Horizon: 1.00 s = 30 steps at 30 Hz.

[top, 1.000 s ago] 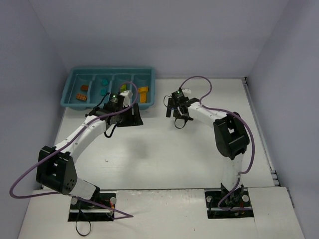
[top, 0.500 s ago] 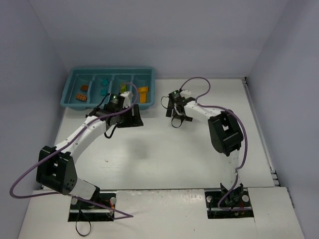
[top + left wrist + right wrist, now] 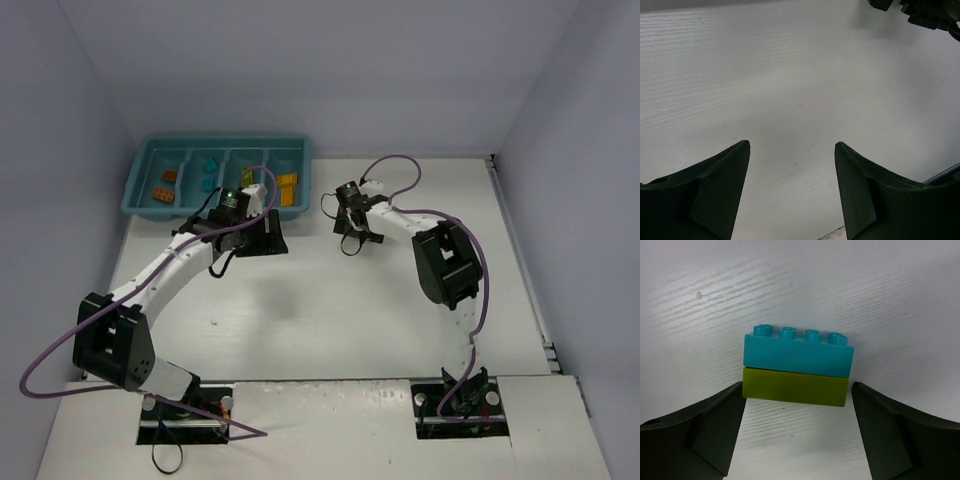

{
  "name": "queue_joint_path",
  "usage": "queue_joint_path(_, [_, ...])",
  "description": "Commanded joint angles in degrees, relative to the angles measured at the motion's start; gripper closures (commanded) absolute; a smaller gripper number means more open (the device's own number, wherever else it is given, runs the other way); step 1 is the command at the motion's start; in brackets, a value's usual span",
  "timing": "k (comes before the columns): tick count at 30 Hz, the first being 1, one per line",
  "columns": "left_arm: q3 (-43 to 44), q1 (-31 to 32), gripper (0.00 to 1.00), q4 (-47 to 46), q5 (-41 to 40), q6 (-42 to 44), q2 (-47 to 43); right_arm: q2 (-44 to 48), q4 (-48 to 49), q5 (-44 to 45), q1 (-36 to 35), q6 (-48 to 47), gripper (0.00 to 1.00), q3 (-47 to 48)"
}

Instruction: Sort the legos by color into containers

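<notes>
Two bricks, a teal brick [image 3: 797,357] seated on a lime brick [image 3: 795,390], make one stack [image 3: 797,372] between the fingers of our right gripper [image 3: 797,390]. The fingers are still closing on its ends, so we judge it not yet clamped, near the right end of the tray [image 3: 133,190]. We are mid-sort. The stack mixes colours, so we must split it before dropping either brick. Our left gripper [image 3: 792,150] hangs spread and empty over the table [image 3: 790,75].
</notes>
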<state>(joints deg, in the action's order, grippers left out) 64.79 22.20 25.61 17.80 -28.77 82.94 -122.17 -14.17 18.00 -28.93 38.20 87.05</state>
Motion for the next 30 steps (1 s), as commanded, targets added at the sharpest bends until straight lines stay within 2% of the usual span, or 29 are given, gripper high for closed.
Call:
queue_joint_path(1, [0.2,0.6,0.38,-2.1,0.7,-0.4,-1.8,0.1,0.5,3.3,-0.3,1.5,0.19,2.3])
queue_joint_path(10, [0.2,0.7,0.38,-2.1,0.8,-0.5,-1.6,-0.1,1.2,3.8,-0.5,1.1,0.32,2.3])
queue_joint_path(16, [0.5,0.9,0.38,-2.1,0.6,-0.4,-1.5,0.9,2.0,4.8,-0.8,0.4,0.51,0.6])
queue_joint_path(17, [0.6,0.9,0.38,-2.1,0.6,-0.4,-1.5,1.3,2.5,4.8,-0.8,0.0,0.6,0.1])
queue_joint_path(19, [1.0,0.9,0.38,-2.0,0.6,-0.2,-1.3,1.9,4.1,4.7,-0.8,-1.6,0.72,-0.6])
queue_joint_path(20, [1.2,0.9,0.38,-1.8,0.6,-0.2,-1.3,3.2,5.0,4.5,-0.8,-2.6,0.83,-2.0])
queue_joint_path(23, [1.8,0.9,0.38,-1.7,0.7,-0.1,-1.0,7.0,10.3,3.0,-0.8,-8.0,1.0,-6.5])
queue_joint_path(27, [3.8,0.8,0.38,-1.2,1.2,0.6,-0.4,14.5,17.9,-1.6,-0.8,-18.1,1.0,-13.9])
queue_joint_path(30, [6.5,0.7,0.38,-0.6,2.7,1.4,0.3,22.4,23.3,-8.3,-0.8,-27.3,1.0,-21.3])
